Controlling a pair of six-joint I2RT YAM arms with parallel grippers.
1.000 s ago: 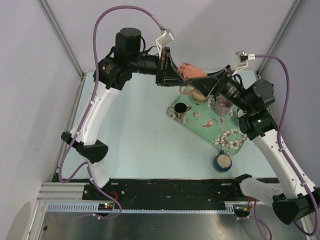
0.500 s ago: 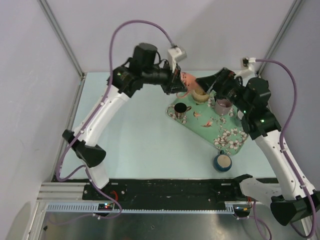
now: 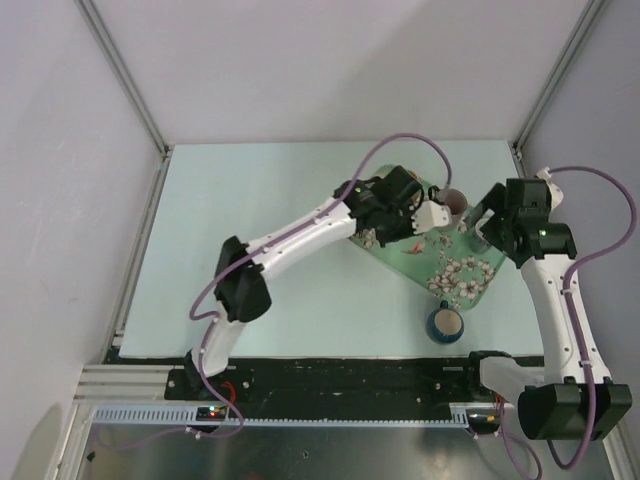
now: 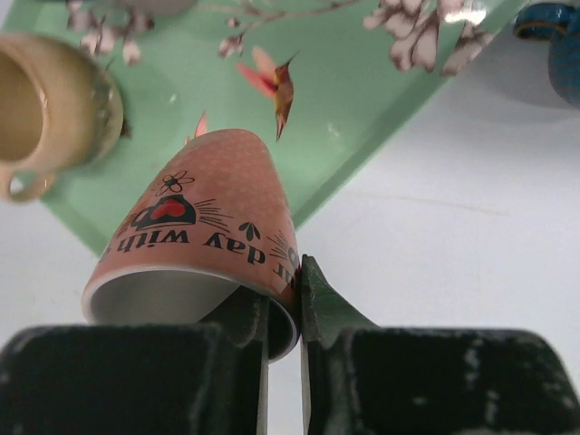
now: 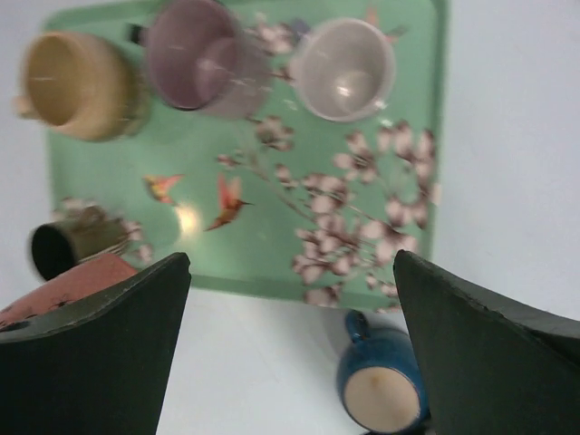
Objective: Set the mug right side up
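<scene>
Mug [image 5: 74, 86] was held tilted over the green floral tray [image 5: 100, 181]. The left gripper held it by its rim.

Near to far:
- Dark blue mug [image 5: 381, 390] sat upside down on the table [image 3: 260, 200], just off the tray's near edge.
- Left gripper [image 4: 285, 288] reached in low over the tray's near-left edge. Its fingers [image 4: 324, 304] pinched the rim wall of the mug, salmon with black lettering, one finger inside the mouth and one outside. The cup was tilted, mouth toward the wrist and base pointing out over the tray. Couldn't tell whether the base touched the tray.
- Small dark cup [image 5: 68, 245] was on the tray, just beside the mug.
- The row along the tray's far edge ran, in the right wrist view, left to right: first a tan mug, then a mauve mug [image 5: 195, 63] just beside it, then a pale cup [image 5: 343, 68] further along. All three showed their insides. The mauve mug was blurred, so contact with the tan mug couldn't be told.
- Right gripper [image 5: 290, 258] was raised by the tray's right side, looking down on it. Its fingers were spread wide with nothing between them, well apart from the mug.
- In the top view the left arm covered the mug.
</scene>
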